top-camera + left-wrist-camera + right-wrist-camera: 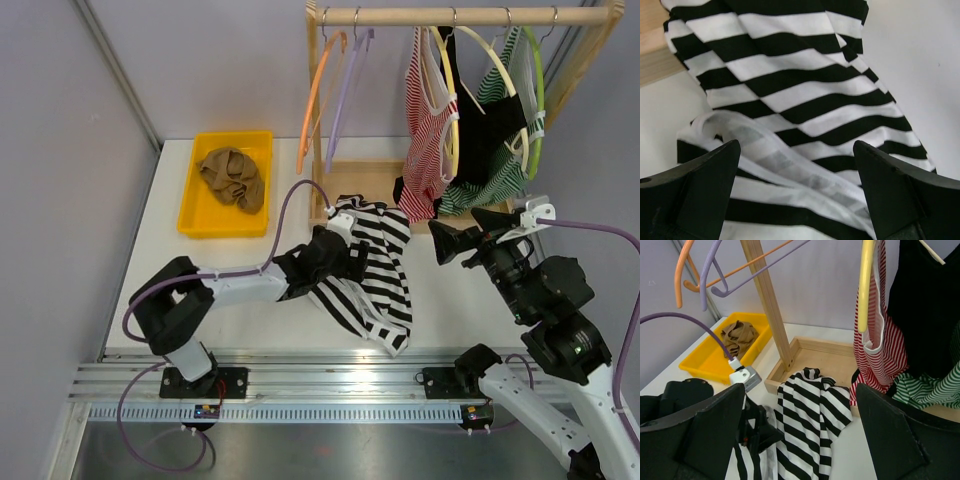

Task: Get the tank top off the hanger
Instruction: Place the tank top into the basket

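Snagging worries us: our left gripper (352, 262) gapes wide above the black-and-white top (385, 272) lying on the table (250, 312), while our right gripper (460, 233), equally wide, could tug the yellow hanger (452, 110) off along with the red-striped tank top (425, 135)

Top: overhead, behind bases (205, 385). Left wrist: close on striped top (805, 90) between fingers (695, 190). Right wrist: farther, same top beyond fingers (705, 435).
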### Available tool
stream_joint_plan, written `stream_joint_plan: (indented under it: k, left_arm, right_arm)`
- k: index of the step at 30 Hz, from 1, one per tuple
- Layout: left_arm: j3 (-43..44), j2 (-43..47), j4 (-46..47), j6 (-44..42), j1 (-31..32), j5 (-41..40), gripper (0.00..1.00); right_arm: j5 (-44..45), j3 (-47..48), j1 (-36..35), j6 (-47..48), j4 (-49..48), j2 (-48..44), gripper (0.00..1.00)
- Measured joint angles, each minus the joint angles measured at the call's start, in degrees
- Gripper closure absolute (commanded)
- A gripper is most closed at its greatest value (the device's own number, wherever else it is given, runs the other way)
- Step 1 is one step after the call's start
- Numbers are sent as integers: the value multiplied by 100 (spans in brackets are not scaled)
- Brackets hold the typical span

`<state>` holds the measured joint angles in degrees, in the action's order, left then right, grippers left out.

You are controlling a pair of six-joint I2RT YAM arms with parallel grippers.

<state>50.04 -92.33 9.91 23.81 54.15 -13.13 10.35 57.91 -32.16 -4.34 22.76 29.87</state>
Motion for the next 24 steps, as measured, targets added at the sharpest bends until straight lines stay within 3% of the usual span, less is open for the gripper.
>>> stream_joint_plan:
  k: [13,24]
  left_arm:
    - [1078,-1615,2,-50,50,-476,1]
    - [1952,-2450,26,-282,61,-841,1]
  right_arm:
    - [72,-50,0,-175,109,-302,0]
    - [68,-98,0,-195,116,-313,0]
